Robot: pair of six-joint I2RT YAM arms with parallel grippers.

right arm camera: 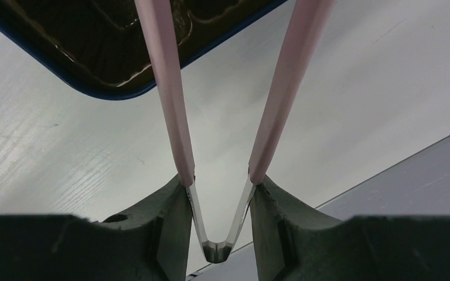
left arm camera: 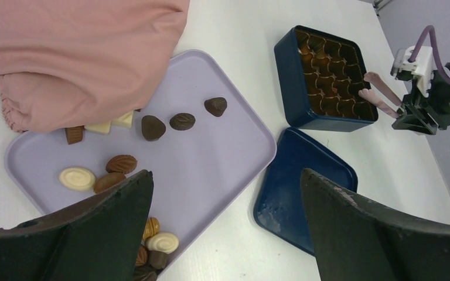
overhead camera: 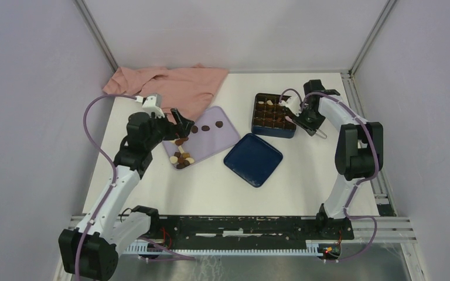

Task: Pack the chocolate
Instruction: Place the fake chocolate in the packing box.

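Several chocolate pieces (overhead camera: 181, 157) lie on the lilac tray (overhead camera: 225, 126), dark, light brown and cream; they also show in the left wrist view (left arm camera: 152, 127). My left gripper (overhead camera: 179, 126) hovers open and empty over the tray's far left edge. The dark blue box (overhead camera: 273, 115) with its grid insert (left arm camera: 328, 82) holds a few pieces in its far cells. My right gripper (overhead camera: 306, 117) is partly open around pink-tipped tongs (right arm camera: 167, 88), whose arms are spread and reach over the box's right edge (left arm camera: 381, 96). The tong tips are out of the right wrist view.
The box's dark blue lid (overhead camera: 253, 159) lies flat on the table in front of the box, next to the tray. A pink cloth (overhead camera: 170, 85) lies at the back left and overlaps the tray's far corner. Enclosure walls stand on both sides.
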